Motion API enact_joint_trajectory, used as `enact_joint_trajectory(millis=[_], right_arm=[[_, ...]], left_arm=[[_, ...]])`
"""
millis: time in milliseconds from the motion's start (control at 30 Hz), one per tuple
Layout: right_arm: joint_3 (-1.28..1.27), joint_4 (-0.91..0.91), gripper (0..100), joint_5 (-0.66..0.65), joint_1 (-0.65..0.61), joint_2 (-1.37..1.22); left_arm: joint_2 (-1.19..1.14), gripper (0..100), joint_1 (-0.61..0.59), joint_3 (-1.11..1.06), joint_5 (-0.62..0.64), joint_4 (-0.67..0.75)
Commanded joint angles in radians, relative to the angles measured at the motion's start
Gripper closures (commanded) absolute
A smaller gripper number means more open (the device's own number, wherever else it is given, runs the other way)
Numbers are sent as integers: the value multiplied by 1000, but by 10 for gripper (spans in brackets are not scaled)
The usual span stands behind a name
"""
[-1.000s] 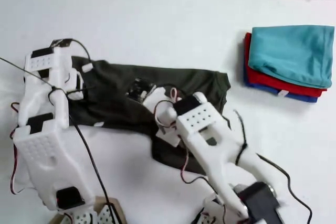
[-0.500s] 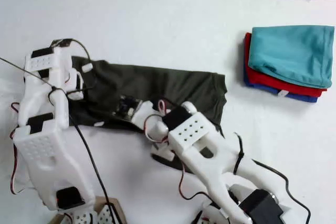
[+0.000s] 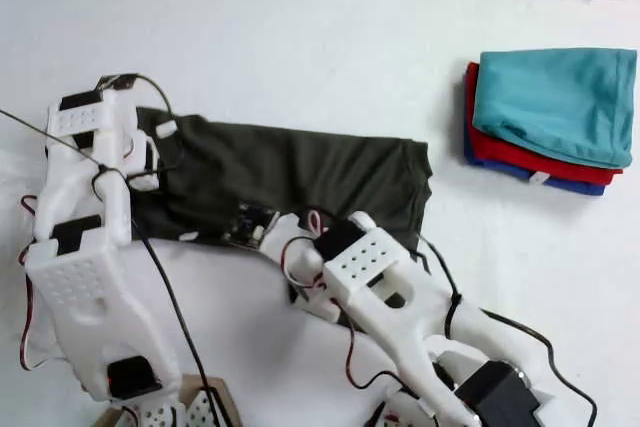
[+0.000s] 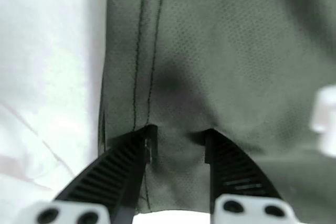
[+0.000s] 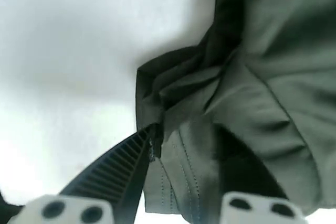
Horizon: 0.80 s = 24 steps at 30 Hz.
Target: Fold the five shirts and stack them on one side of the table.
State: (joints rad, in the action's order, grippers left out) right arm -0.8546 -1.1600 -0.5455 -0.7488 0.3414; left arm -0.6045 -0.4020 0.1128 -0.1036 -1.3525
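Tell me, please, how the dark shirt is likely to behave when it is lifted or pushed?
Probably floppy: the shirt bunches into folds at the right tool, so lifted parts would likely sag. The cloth looks thin, so probably light. Pushed, it would likely wrinkle rather than slide whole.

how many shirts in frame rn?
4. Teal shirt on red shirt on blue shirt, stacked at the high view's right; dark green shirt spread out left of them. A fifth may be hidden.
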Motion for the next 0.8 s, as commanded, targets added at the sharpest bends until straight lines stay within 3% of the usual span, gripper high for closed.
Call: enact_joint_trajectory(millis=[0, 133, 400, 767], right_arm=[[64, -96, 783, -8, -5, 50], [80, -139, 779, -8, -7, 39], [-18, 24, 779, -5, -8, -77], [-18, 90, 781, 9, -45, -257]], left_arm=[[-14, 828, 11, 10, 14, 57], [-14, 828, 11, 10, 14, 57], [-14, 828, 11, 10, 14, 58], [-14, 828, 11, 10, 14, 58]])
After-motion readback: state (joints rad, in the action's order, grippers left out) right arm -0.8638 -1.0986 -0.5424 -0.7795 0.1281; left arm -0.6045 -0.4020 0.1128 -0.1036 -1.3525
